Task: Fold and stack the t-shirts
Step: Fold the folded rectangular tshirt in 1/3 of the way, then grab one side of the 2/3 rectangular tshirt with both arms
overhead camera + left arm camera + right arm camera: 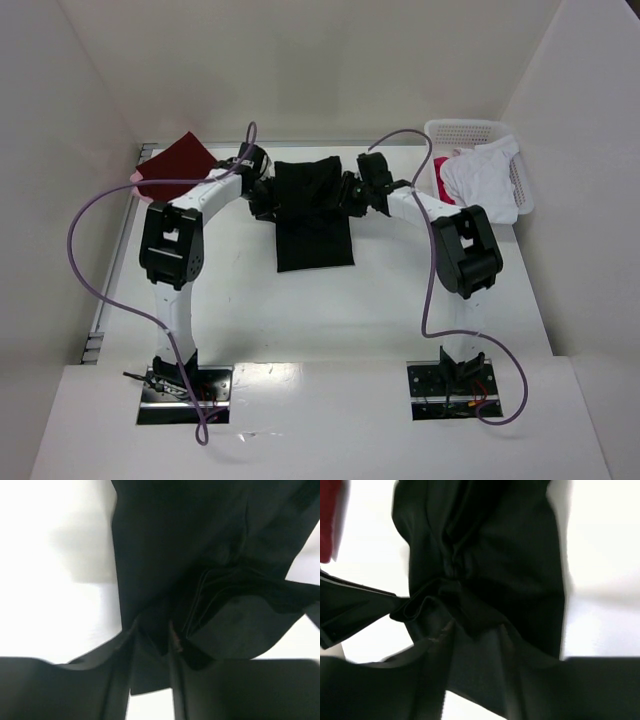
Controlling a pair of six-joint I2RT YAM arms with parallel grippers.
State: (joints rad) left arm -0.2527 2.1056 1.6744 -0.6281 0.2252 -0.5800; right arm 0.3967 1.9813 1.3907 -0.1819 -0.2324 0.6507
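OK, top view first. The black t-shirt (313,225) lies partly folded mid-table, toward the far edge. The left gripper (262,195) and right gripper (350,195) sit at its two side edges, but they're dark on dark, so we can't read the jaws here. The dark red t-shirt (180,168) is at the far left corner, with a pink scrap (137,177) mostly hidden beneath it. The basket (470,130) at the far right corner holds a white t-shirt (485,178) draped over its rim, plus a largely covered pink-red bit (447,160). We count two arms, one basket, three clear shirts and two scraps we can't resolve.

Left wrist: the fingers (90,685) stand parted, with black cloth bunched in the gap and the white table (40,620) showing through below. The view is blurred and the fingers are cut off at the bottom.

Right wrist: much the same, fingers (385,690) parted with a black fold between them. Of the two wrist views, only this one catches dark red cloth, clipped at the top left.
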